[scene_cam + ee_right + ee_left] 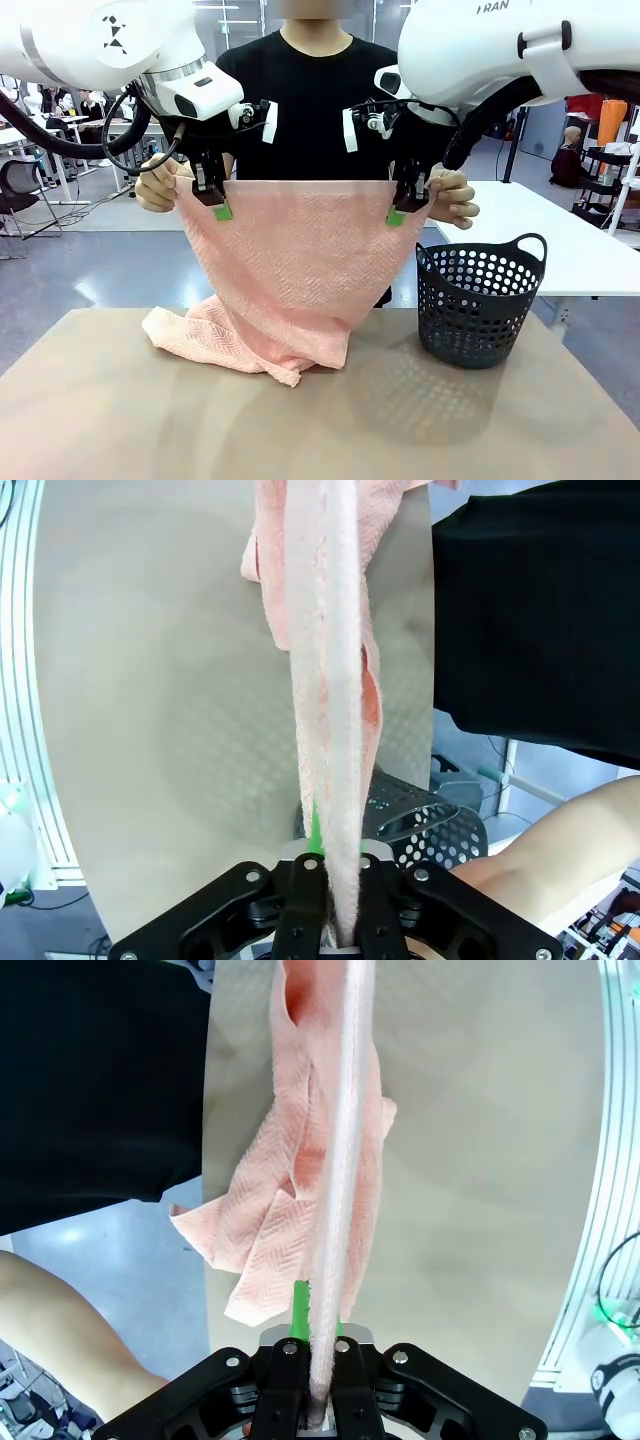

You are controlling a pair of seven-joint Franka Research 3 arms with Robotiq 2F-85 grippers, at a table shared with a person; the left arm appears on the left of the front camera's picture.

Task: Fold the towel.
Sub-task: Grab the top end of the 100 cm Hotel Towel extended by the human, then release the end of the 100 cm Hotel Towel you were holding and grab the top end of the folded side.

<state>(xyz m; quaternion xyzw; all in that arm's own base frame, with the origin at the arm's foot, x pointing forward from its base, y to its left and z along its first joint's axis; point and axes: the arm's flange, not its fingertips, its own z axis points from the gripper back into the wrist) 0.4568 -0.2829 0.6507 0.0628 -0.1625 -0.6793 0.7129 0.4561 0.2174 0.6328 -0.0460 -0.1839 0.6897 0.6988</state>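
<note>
The pale pink towel hangs in the air by its top edge, its lower end bunched on the table at the left. My left gripper is shut on the towel's upper left corner, and my right gripper is shut on the upper right corner. A person's hands also hold both top corners just outside my fingers. In the left wrist view the towel runs up from between the shut fingers. The right wrist view shows the towel clamped the same way.
A dark grey perforated basket stands on the table at the right, close under the towel's right edge. The person in black stands at the far side. The brown table has bare room in front.
</note>
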